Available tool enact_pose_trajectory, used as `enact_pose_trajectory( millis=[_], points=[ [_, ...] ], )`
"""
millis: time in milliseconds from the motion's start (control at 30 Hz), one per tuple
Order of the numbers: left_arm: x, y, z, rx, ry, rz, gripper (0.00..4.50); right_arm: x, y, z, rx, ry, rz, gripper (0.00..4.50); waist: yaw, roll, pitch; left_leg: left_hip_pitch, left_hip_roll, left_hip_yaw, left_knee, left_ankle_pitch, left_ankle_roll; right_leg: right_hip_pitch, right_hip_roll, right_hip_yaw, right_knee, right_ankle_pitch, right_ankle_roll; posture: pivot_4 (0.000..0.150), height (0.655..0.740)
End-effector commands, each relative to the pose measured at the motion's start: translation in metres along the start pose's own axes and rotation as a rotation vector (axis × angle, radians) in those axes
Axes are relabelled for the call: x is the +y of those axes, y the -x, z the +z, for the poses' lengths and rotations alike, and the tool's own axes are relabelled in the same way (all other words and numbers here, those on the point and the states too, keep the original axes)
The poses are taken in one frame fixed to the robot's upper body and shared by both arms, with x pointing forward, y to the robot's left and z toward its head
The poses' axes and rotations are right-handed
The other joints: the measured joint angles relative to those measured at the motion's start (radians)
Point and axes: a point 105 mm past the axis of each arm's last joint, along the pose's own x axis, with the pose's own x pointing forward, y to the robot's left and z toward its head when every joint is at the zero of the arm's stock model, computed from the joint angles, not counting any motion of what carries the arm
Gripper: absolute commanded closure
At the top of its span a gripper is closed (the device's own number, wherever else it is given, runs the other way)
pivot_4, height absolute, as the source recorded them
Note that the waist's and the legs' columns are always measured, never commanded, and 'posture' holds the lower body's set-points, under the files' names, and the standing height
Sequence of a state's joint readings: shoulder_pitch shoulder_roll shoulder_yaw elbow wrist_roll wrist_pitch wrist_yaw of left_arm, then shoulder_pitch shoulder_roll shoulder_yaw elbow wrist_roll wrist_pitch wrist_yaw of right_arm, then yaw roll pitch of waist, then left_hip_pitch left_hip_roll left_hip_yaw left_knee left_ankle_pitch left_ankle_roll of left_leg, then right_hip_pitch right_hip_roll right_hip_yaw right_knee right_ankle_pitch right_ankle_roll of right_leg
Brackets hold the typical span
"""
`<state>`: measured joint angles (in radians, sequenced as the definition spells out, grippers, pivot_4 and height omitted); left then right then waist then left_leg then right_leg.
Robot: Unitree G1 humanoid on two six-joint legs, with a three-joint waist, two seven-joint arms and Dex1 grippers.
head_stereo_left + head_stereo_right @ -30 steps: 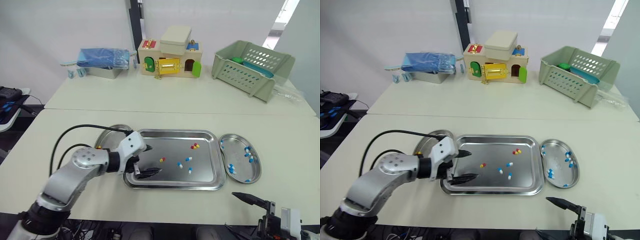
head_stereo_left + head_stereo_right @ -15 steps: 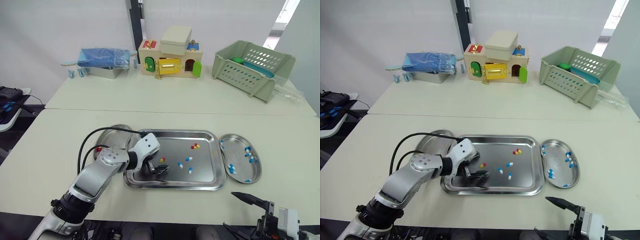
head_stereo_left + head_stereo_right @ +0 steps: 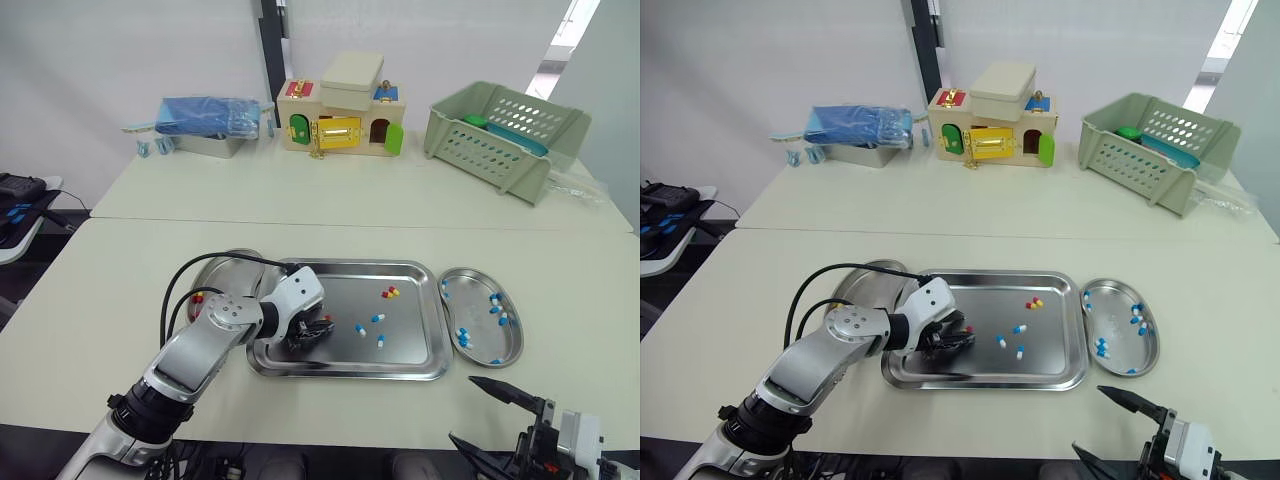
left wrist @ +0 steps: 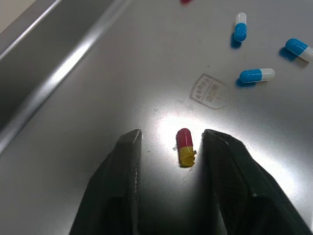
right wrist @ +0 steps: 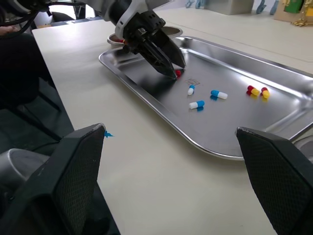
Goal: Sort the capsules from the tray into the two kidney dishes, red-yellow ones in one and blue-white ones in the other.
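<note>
Fingers (image 4: 124,171) of the left gripper (image 3: 312,331) are standing narrowly apart on the floor of the tray (image 3: 420,372), flanking one red-yellow capsule (image 4: 185,147) that is lying flat between them; a thin gap is showing on each side, so neither finger is pressing it. Fingers (image 5: 73,181) of the right gripper (image 3: 465,408) are spreading wide and holding nothing, hovering over the near edge of the table (image 3: 100,300), well apart from the tray.

Across the far part of the table, a green slatted basket (image 3: 505,135), a wooden toy house (image 3: 340,118) and a blue packet on a metal box (image 3: 205,115) are sitting in a row. The steel tray is lying in the middle of the near part, with the left kidney dish (image 3: 215,268) touching its left end and the right kidney dish (image 3: 515,350) just beside its right end. Several blue-white capsules (image 3: 464,337) are resting in the right dish, and a red-yellow one (image 3: 197,297) is showing in the left dish. On the tray, a pair of red-yellow capsules (image 3: 389,293) is lying toward the far right, and three loose blue-white capsules (image 3: 377,318) are lying between that pair and the left gripper.
</note>
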<state>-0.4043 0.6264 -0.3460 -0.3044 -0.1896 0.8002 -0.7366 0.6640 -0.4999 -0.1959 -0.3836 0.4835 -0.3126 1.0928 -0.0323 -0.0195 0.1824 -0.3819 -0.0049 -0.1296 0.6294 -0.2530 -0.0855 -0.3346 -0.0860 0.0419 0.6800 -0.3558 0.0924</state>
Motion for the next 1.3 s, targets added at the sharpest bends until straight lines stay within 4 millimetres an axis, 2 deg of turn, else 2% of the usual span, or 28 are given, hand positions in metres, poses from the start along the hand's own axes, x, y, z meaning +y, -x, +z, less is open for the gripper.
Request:
enact_pose_trajectory(
  millis=[33,100,133,333,533,600,733,867,1033,1167,1300],
  points=[
    [0.000,0.000,-0.002,0.024,-0.014,0.005,3.61,-0.003,0.003,0.002,-0.005,0.008,-0.027,0.00,0.000,0.000,0.000,0.000,0.000,0.000,0.000,0.000,0.000,0.000,0.000,0.000,0.000,0.000,0.000,0.150,0.7400],
    [0.001,0.000,-0.002,0.027,-0.014,0.006,4.30,-0.003,0.003,0.002,-0.006,0.008,-0.030,0.00,0.000,0.000,0.000,0.000,0.000,0.000,0.000,0.000,0.000,0.000,0.000,0.000,0.000,0.000,0.000,0.150,0.7400],
    [0.001,0.000,-0.002,0.029,-0.014,0.005,4.47,-0.003,0.003,0.002,-0.006,0.008,-0.031,0.00,0.000,0.000,0.000,0.000,0.000,0.000,0.000,0.000,0.000,0.000,0.000,0.000,0.000,0.000,0.000,0.150,0.7400],
    [-0.001,0.001,0.000,0.013,-0.022,-0.017,4.47,-0.003,0.003,0.002,-0.005,0.007,-0.036,0.00,0.000,0.000,0.000,0.000,0.000,0.000,0.000,0.000,0.000,0.000,0.000,0.000,0.000,0.000,0.000,0.150,0.7400],
    [-0.006,0.016,0.021,-0.081,-0.007,-0.083,4.47,-0.004,0.003,0.001,-0.001,0.008,-0.035,0.00,0.000,0.000,0.000,0.000,0.000,0.000,0.000,0.000,0.000,0.000,0.000,0.000,0.000,0.000,0.000,0.150,0.7400],
    [0.002,0.028,0.030,-0.115,0.021,-0.066,4.47,-0.004,0.003,0.001,0.001,0.009,-0.031,0.00,0.000,0.000,0.000,0.000,0.000,0.000,0.000,0.000,0.000,0.000,0.000,0.000,0.000,0.000,0.000,0.150,0.7400],
    [0.022,0.052,0.033,-0.130,0.072,0.026,4.47,-0.005,0.004,0.002,0.004,0.013,-0.023,0.00,-0.002,0.000,0.000,0.000,0.000,0.000,0.000,0.000,0.000,0.000,0.000,0.000,0.000,0.000,0.000,0.150,0.7400],
    [0.042,0.082,0.022,-0.096,0.116,0.149,4.47,-0.009,0.004,0.003,0.004,0.018,-0.019,0.00,-0.003,0.001,0.000,0.000,0.000,0.000,0.000,0.000,0.000,0.000,0.000,0.000,0.000,0.000,0.000,0.150,0.7400],
    [0.068,0.117,-0.002,-0.035,0.204,0.354,4.47,-0.017,0.002,0.003,0.001,0.026,-0.018,0.00,-0.001,0.000,0.000,0.000,0.000,0.000,0.000,0.000,0.000,0.000,0.000,0.000,0.000,0.000,0.000,0.150,0.7400],
    [0.080,0.134,-0.025,0.012,0.264,0.488,4.47,-0.018,-0.004,0.003,-0.009,0.021,-0.002,0.00,-0.001,0.000,0.000,0.000,0.000,0.000,0.000,0.000,0.000,0.000,0.000,0.000,0.000,0.000,0.000,0.150,0.7400],
    [0.082,0.135,-0.032,0.017,0.293,0.523,4.47,-0.018,-0.008,0.004,-0.016,0.017,0.018,0.00,0.000,0.000,0.000,0.000,0.000,-0.001,0.000,0.000,0.000,0.000,0.000,-0.001,0.000,0.000,0.000,0.150,0.7400]
  ],
)
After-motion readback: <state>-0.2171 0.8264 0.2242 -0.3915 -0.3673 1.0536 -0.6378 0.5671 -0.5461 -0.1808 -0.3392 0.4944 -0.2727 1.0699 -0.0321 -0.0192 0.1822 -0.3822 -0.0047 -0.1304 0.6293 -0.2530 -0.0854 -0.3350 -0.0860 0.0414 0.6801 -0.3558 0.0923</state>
